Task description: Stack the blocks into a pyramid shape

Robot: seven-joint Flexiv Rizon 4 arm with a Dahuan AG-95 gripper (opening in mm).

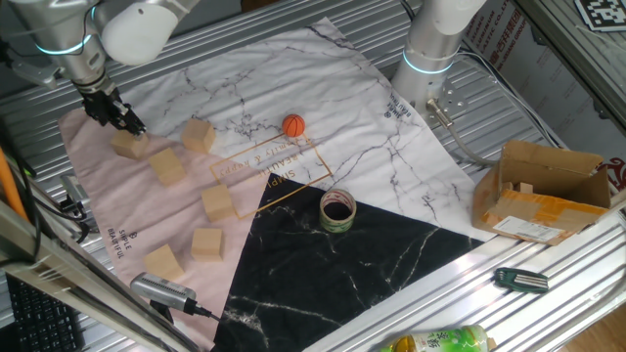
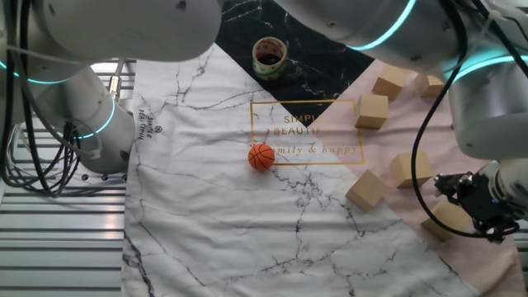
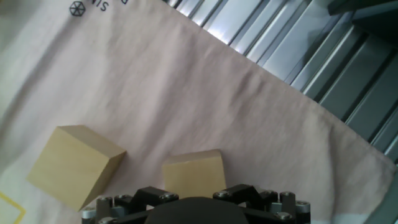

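Presently, six blocks (image 1: 217, 201) are lying unstacked on the pink cloth (image 1: 93, 210), the farthest one (image 1: 128, 146) sitting under the gripper (image 1: 130, 128); the jaws are open. Orange ball (image 1: 293, 125) is resting at 3 o'clock.

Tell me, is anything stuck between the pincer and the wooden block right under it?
Nothing visible is in the way. The pincer hangs right over the block on the pink cloth; whether it already touches is unclear. The next block sits apart.
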